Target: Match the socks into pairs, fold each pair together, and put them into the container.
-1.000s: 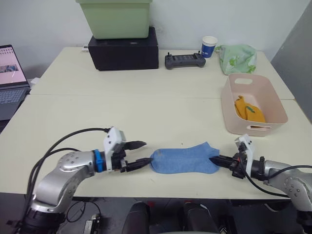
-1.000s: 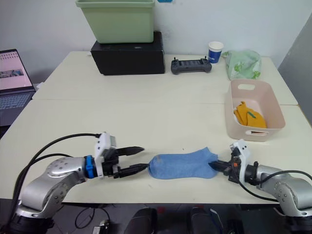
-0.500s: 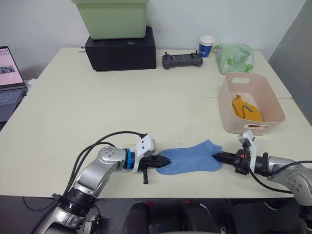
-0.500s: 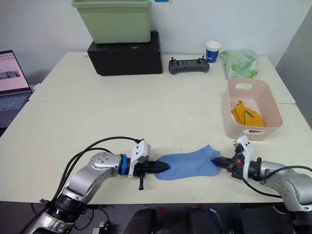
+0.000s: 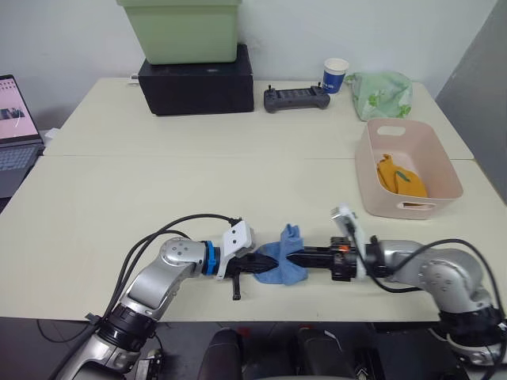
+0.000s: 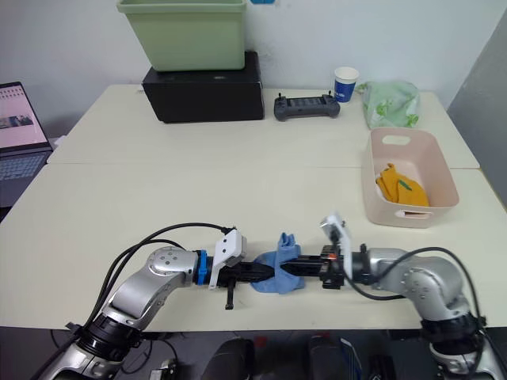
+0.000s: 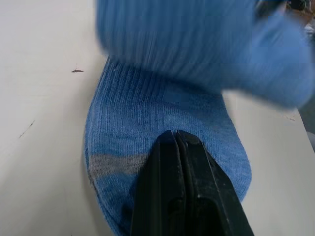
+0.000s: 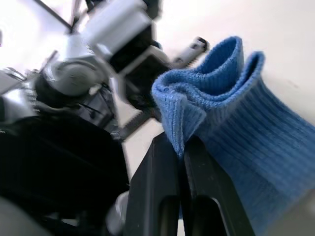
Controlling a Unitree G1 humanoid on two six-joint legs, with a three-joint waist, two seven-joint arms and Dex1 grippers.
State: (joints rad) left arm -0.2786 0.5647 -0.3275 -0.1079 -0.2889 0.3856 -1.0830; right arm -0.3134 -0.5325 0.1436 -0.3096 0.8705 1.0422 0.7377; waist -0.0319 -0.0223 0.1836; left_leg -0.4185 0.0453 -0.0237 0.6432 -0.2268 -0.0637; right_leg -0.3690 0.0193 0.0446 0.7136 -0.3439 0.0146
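Note:
A light blue sock (image 5: pixel 285 244) lies bunched and folded over near the table's front edge. My left gripper (image 5: pixel 268 264) is shut, and its tips (image 7: pixel 175 133) rest on the sock's flat end (image 7: pixel 162 108). My right gripper (image 5: pixel 291 256) is shut on the sock's ribbed cuff (image 8: pixel 246 123) and holds it up over the rest of the sock, close to the left gripper's tips. The pale pink container (image 5: pixel 372 186) stands at the right with mustard-orange socks (image 5: pixel 402 178) inside.
At the back, a pale green bin (image 5: pixel 184 30) sits on a black box (image 5: pixel 198 79). A black controller (image 5: pixel 297 98), a paper cup (image 5: pixel 336 75) and a green bag (image 5: pixel 383 93) are at the back right. A laptop (image 5: pixel 16 131) is at the far left.
My left gripper shut and moved onto the sock's left end. My right gripper then carried the cuff end leftward, folding the flat sock over toward the left gripper.

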